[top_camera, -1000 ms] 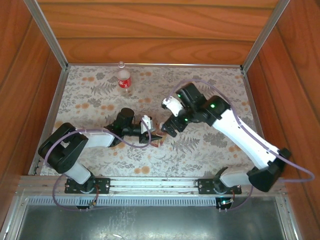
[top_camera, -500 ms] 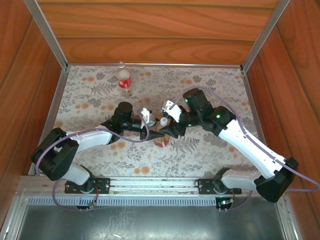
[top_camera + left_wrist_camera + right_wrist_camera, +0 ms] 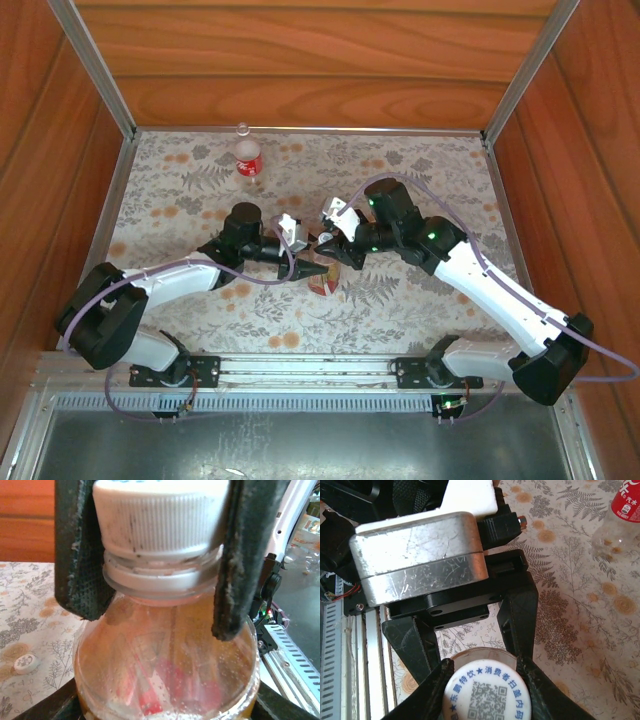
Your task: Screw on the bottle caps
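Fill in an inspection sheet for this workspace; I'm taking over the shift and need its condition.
Surface: floral tablecloth, flat.
Job's things: amber bottle held at centre, white cap on its neck; red-label bottle upright at the back; spare cap loose on the cloth.
Clutter: nothing seen.
Grippers: left gripper clamps the amber bottle around its body; right gripper closed on the white cap.
Cables: lilac cables loop along both arms.
Surroundings: wood-panel walls, metal rail at the near edge.

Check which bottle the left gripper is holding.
The amber-brown bottle at mid-table: the left gripper clamps its body, the right gripper its white cap. The red-label bottle stands alone at the far edge.
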